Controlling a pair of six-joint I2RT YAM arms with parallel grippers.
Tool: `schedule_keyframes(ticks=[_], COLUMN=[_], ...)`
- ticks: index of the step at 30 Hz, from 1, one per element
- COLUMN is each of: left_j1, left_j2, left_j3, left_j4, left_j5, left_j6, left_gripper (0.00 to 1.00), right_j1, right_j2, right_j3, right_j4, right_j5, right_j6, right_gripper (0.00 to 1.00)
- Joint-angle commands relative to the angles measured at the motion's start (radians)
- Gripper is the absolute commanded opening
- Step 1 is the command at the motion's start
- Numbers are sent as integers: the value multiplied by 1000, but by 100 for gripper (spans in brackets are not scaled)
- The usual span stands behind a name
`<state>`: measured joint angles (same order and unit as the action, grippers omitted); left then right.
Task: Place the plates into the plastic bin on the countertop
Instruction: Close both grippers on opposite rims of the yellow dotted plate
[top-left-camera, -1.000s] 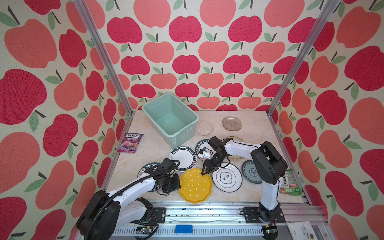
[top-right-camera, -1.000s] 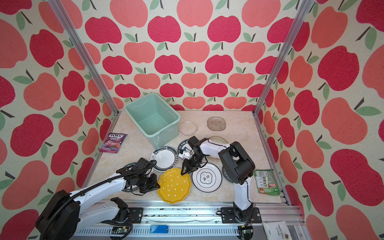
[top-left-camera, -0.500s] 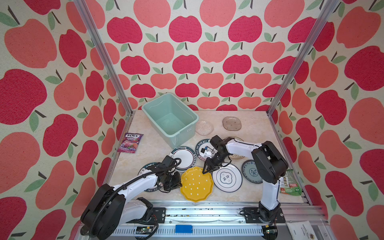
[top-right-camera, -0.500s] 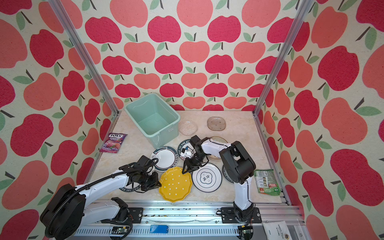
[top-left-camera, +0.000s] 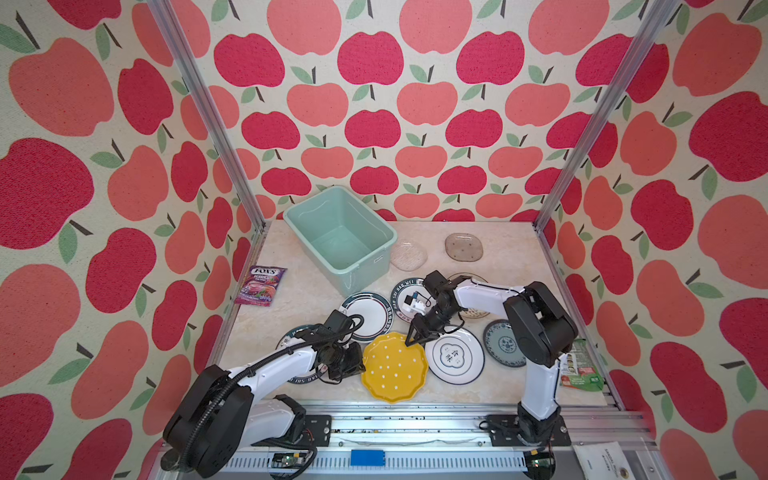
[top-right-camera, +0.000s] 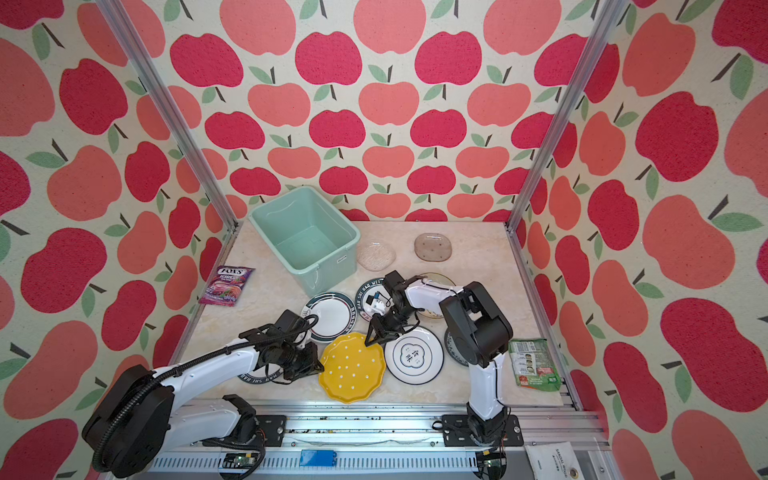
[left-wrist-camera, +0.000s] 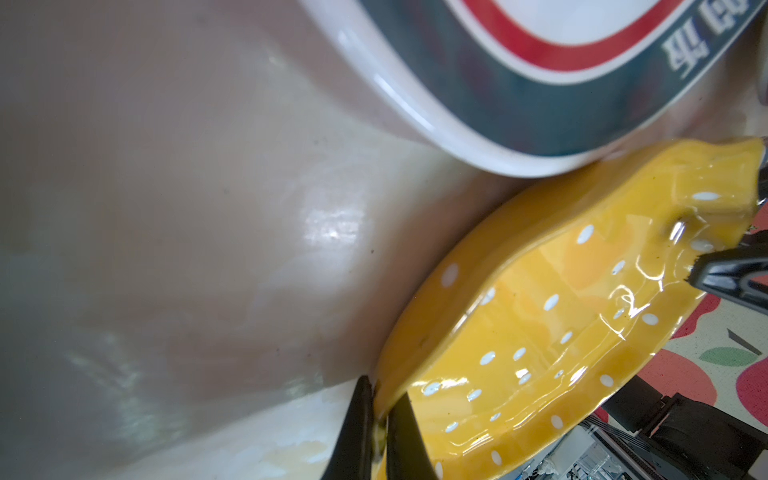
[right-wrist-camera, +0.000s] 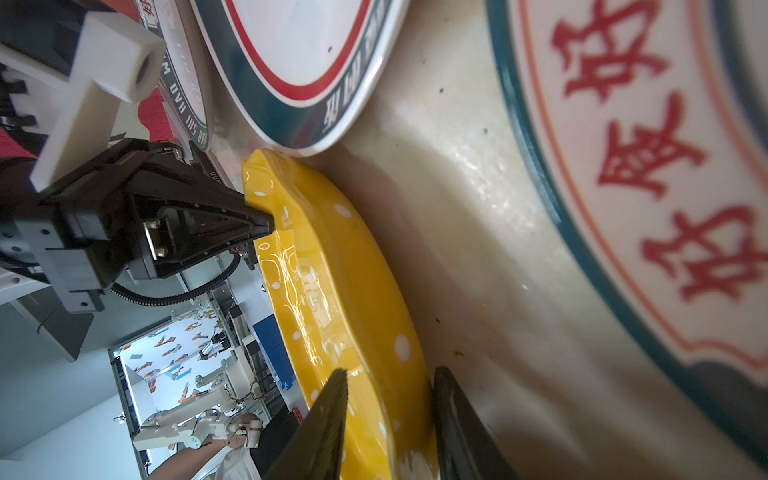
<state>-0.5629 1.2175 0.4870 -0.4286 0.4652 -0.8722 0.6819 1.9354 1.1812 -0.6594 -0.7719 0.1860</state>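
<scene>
The yellow scalloped plate (top-left-camera: 394, 368) (top-right-camera: 352, 368) lies at the front middle of the countertop (top-left-camera: 511, 270). My left gripper (top-left-camera: 362, 368) (top-right-camera: 321, 368) (left-wrist-camera: 380, 386) is shut on its left rim. My right gripper (top-left-camera: 413, 338) (top-right-camera: 370, 338) (right-wrist-camera: 388, 374) is open and straddles the far right rim, one finger inside and one outside. Around it lie a green-ringed plate (top-left-camera: 368, 309), a blue-ringed plate (top-left-camera: 457, 355), a blue-patterned plate (top-left-camera: 505, 343) and two glass plates (top-left-camera: 409, 254) (top-left-camera: 464, 246). Lettered plates lie partly under both arms. The mint-green plastic bin (top-left-camera: 365, 274) (top-right-camera: 328, 274) stands empty at the back left.
A purple candy packet (top-left-camera: 261, 286) lies by the left wall. At the front right edge lies a green packet (top-left-camera: 579, 370). Aluminium posts (top-left-camera: 208, 112) stand at the back corners, and a metal rail (top-left-camera: 415, 424) runs along the front.
The left gripper and the yellow plate have shifted slightly toward the back. The right gripper has stayed at the plate's far rim.
</scene>
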Motion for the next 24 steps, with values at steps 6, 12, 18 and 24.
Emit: schedule_keyframes(ticks=[6, 12, 18, 24], left_j1=[5, 8, 9, 8], left_j2=[33, 26, 12, 24], left_j3=[-1, -2, -15, -16], left_j4=[180, 179, 186, 203], left_j5=[-86, -89, -97, -105], left_j6=[-4, 5, 4, 5], left_gripper=[0, 0, 0, 0], right_j1=[39, 38, 42, 47], right_j2=[-91, -97, -83, -75], right_j3=[17, 20, 15, 18], right_j4=[71, 86, 90, 86], right_j5=[-312, -318, -327, -347], right_j6=[47, 64, 74, 73], right_gripper=[37, 35, 33, 33])
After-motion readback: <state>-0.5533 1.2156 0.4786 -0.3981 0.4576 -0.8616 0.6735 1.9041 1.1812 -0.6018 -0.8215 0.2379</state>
